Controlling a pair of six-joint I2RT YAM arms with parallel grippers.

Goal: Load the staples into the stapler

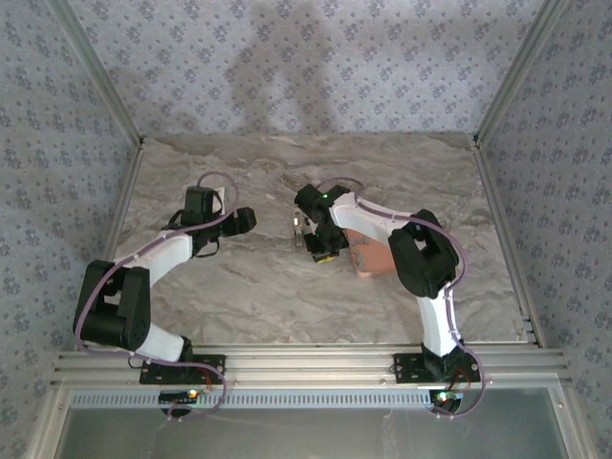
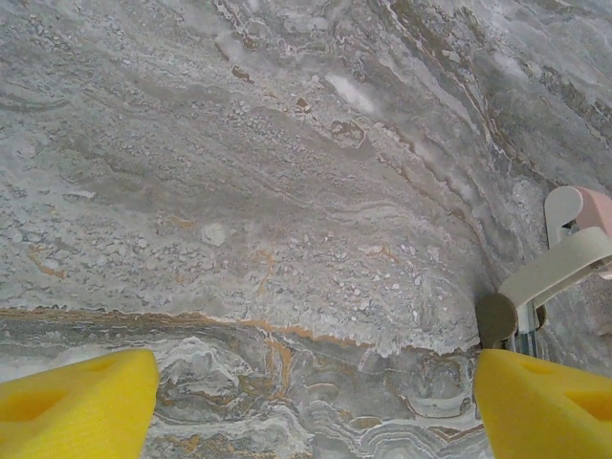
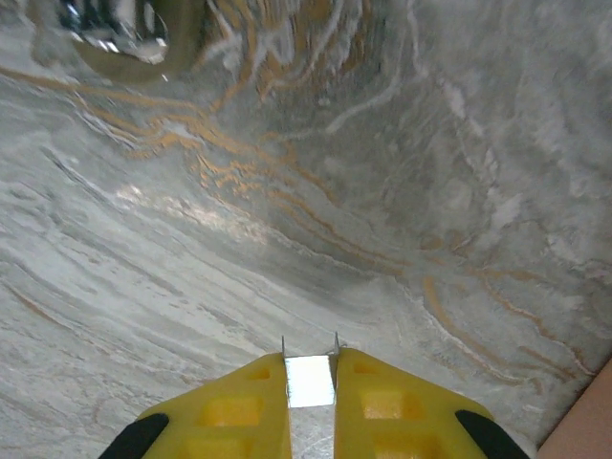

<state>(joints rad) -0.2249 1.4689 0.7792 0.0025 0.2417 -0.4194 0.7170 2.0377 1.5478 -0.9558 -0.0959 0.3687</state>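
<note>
Left wrist | L gripper [image 2: 316,406] spread, stapler [image 2: 571,251] by rt tip | R gripper [image 3: 311,361] pinches staples [image 3: 311,382]

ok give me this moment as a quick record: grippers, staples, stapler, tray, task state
left gripper: open, empty, over the table
right gripper: shut on the staple strip
staple strip: silver, pinched between the yellow fingers, held above the table
stapler: on the table between the two grippers, pink top, white base, looks hinged open
salmon tray: on the table, partly under the right arm
task state: staples in hand, not yet in the stapler
</note>
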